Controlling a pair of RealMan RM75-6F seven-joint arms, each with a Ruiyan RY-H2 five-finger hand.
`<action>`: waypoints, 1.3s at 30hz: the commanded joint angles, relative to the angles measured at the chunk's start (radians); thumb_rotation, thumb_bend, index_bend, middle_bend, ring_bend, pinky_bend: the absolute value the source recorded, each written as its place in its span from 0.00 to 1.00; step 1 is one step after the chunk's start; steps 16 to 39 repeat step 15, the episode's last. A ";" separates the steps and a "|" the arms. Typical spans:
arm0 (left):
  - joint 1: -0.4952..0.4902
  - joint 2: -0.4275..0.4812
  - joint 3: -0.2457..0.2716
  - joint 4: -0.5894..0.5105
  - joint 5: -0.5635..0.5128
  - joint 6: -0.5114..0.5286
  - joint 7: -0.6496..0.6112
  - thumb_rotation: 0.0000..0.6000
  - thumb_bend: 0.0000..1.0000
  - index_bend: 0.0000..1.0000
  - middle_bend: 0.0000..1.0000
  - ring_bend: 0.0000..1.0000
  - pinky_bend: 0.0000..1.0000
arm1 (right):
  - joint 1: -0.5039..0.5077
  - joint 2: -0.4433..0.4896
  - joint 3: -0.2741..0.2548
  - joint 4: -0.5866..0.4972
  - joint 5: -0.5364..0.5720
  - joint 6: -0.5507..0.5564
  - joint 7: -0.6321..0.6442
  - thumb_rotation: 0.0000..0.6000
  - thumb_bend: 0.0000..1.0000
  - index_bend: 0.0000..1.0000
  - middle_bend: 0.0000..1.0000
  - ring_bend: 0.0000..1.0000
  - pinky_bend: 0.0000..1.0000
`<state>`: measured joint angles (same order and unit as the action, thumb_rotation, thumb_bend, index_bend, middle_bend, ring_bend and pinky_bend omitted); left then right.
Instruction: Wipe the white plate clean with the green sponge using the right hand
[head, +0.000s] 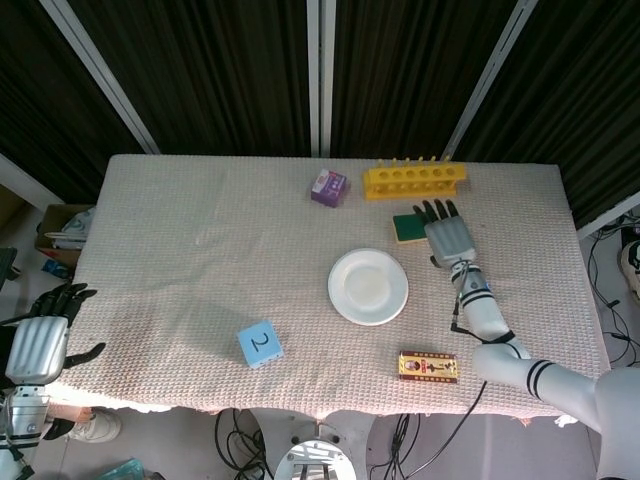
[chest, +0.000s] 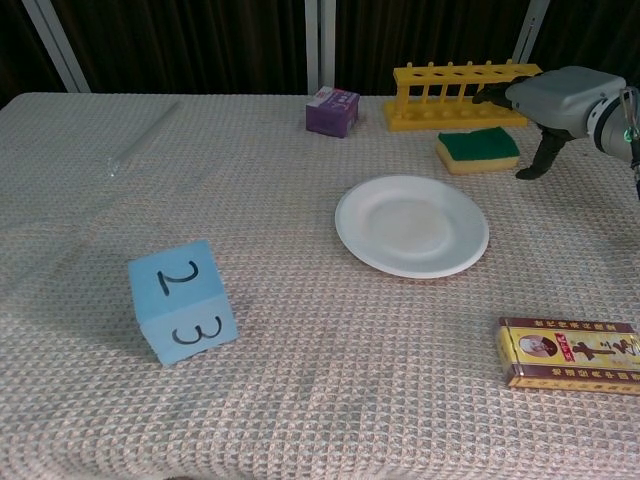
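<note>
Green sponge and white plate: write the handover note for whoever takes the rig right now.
Right hand: holds nothing, fingers apart, just right of the green sponge.
Left hand: off the table's left edge, idle, holding nothing.
Green sponge: lying flat on the cloth, green side up, in front of the yellow rack, apart from the plate.
White plate: mid-table, nothing on it.
Done: sponge is set down beside the plate; whether the plate is wiped clean cannot be told.
Left: check the plate; if needed, regrip the sponge and wipe.

1 plate (chest: 412, 226), 1 sponge (chest: 478, 150), 1 cube (chest: 182, 300), 2 boxes (chest: 569, 354)
</note>
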<state>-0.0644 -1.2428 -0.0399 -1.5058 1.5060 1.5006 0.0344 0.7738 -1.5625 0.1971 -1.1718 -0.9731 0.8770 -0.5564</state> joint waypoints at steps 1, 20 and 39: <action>-0.004 0.001 -0.003 -0.001 0.000 -0.002 0.001 1.00 0.00 0.23 0.16 0.12 0.17 | -0.126 0.160 -0.047 -0.217 -0.120 0.191 0.062 1.00 0.11 0.00 0.08 0.02 0.08; -0.045 -0.016 -0.026 -0.037 0.016 -0.008 0.049 1.00 0.00 0.23 0.16 0.12 0.17 | -0.588 0.456 -0.227 -0.511 -0.419 0.747 0.405 1.00 0.12 0.00 0.12 0.02 0.09; -0.045 -0.016 -0.026 -0.037 0.016 -0.008 0.049 1.00 0.00 0.23 0.16 0.12 0.17 | -0.588 0.456 -0.227 -0.511 -0.419 0.747 0.405 1.00 0.12 0.00 0.12 0.02 0.09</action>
